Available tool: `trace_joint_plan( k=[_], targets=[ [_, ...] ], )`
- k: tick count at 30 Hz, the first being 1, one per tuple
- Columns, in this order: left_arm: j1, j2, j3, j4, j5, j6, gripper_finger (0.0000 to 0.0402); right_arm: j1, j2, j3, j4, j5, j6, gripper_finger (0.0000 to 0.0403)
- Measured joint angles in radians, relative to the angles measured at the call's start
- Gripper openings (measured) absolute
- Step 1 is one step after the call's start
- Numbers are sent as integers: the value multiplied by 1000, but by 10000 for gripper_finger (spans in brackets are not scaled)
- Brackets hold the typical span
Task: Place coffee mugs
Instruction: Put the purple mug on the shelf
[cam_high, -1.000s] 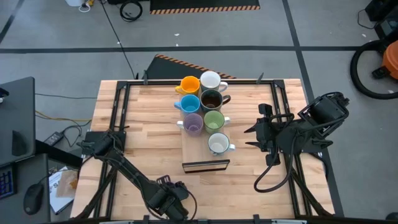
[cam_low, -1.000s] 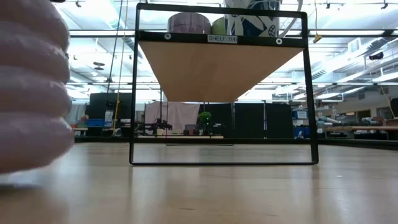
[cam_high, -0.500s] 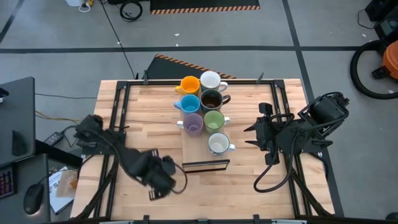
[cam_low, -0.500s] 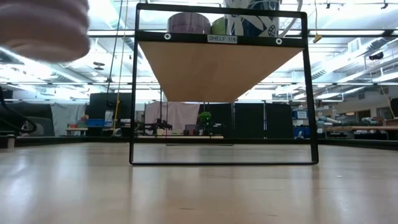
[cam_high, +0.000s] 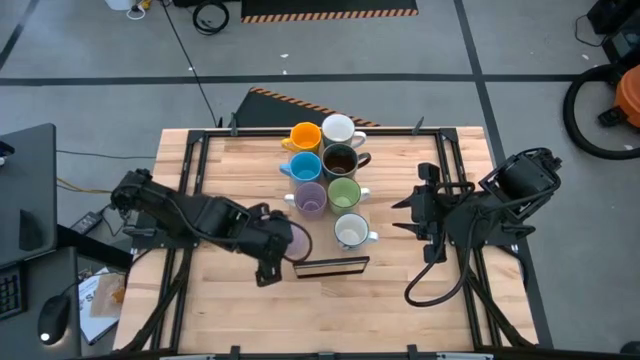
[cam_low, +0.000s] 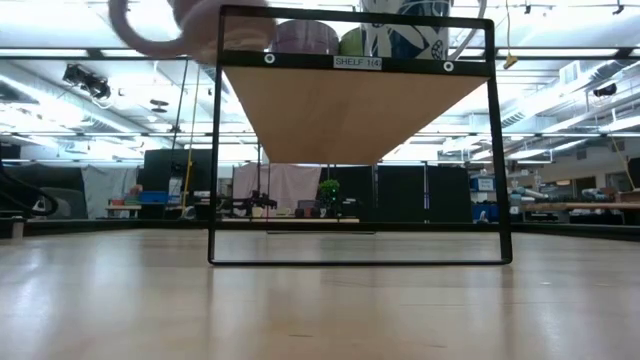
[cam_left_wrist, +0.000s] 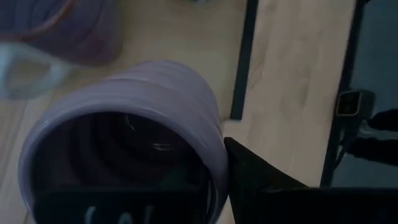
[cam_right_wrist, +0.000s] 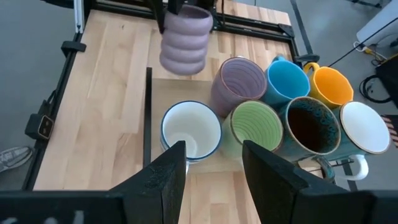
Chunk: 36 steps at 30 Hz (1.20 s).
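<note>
My left gripper is shut on a ribbed lavender mug, carried in the air at the near left corner of the raised wooden shelf. The right wrist view shows this mug hanging above the board. Seven mugs stand on the shelf in two rows: orange, white, light blue, dark brown, lavender, green and grey-white. My right gripper waits open to the right of the shelf. My left gripper holds the ribbed lavender mug by its rim, one finger inside and the other finger outside the wall. It comes from above, pointing down. The mug hangs upright below it, lifted clear of table and shelf.
The shelf stands on a black frame well above the table top. Black rails run along the table's left and right sides. On the board, bare wood lies beside the grey-white mug.
My left arm has swung from the table's near edge toward the far edge and the shelf, rising as it went. The lavender mug has gone with it, from just above the table top up to shelf height at the board's near left corner.
</note>
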<state>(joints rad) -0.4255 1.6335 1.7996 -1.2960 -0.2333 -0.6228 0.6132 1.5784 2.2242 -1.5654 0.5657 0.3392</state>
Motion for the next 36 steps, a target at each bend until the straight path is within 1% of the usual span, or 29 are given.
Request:
trace_joint_plan(
  k=[3,8,12,15,20,25,31,36],
  targets=[
    [12,2,0,51,0,37,42,0,0,0,0,14,7,165],
    [42,5,0,139,-9,49,42,0,0,0,0,14,18,165],
    [62,5,0,260,-22,78,41,0,0,0,0,18,18,165],
    [71,5,0,304,-19,84,41,0,0,0,0,18,25,165],
    [75,6,0,255,-15,58,40,0,0,0,0,18,28,165],
    [76,7,1,264,-18,58,40,0,0,0,0,18,25,165],
    [77,44,1,221,9,63,40,0,0,0,1,19,18,165],
    [75,82,0,229,22,90,43,0,0,0,6,18,17,165]
  ],
)
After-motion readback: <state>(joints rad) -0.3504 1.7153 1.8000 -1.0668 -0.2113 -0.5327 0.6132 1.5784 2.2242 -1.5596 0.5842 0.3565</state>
